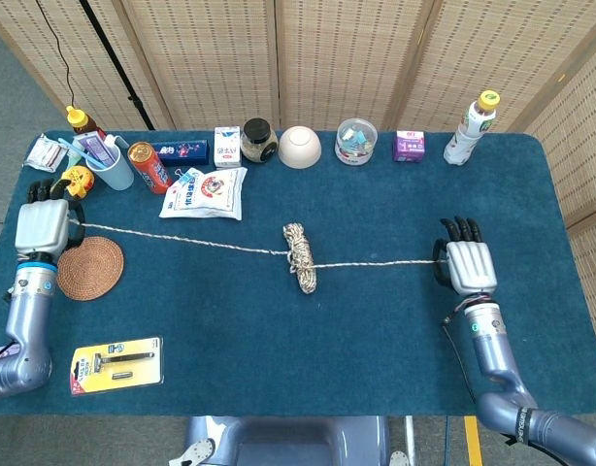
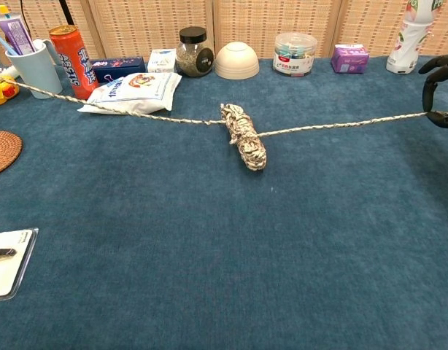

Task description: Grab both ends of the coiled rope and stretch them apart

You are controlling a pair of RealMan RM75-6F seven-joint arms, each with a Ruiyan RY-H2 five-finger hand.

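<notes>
Left hand [image 1: 41,226] at nine o'clock and right hand [image 1: 467,265] at three each clamp a rope [image 1: 191,241] end; opposed pulls hold it taut. The coil [image 1: 300,257] sits mid-span, not yet unwound.

left robot hand [image 1: 41,226] silver back, black fingers | right robot hand [image 1: 467,265] same | blue-grey forearms

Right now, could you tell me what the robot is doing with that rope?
The robot holds one end of the rope in each hand and has it pulled out across the table. The left hand grips its end near the coaster; the right hand grips the other end on the far side. A tight bundle remains coiled in the middle, so the rope is not fully stretched out.
</notes>
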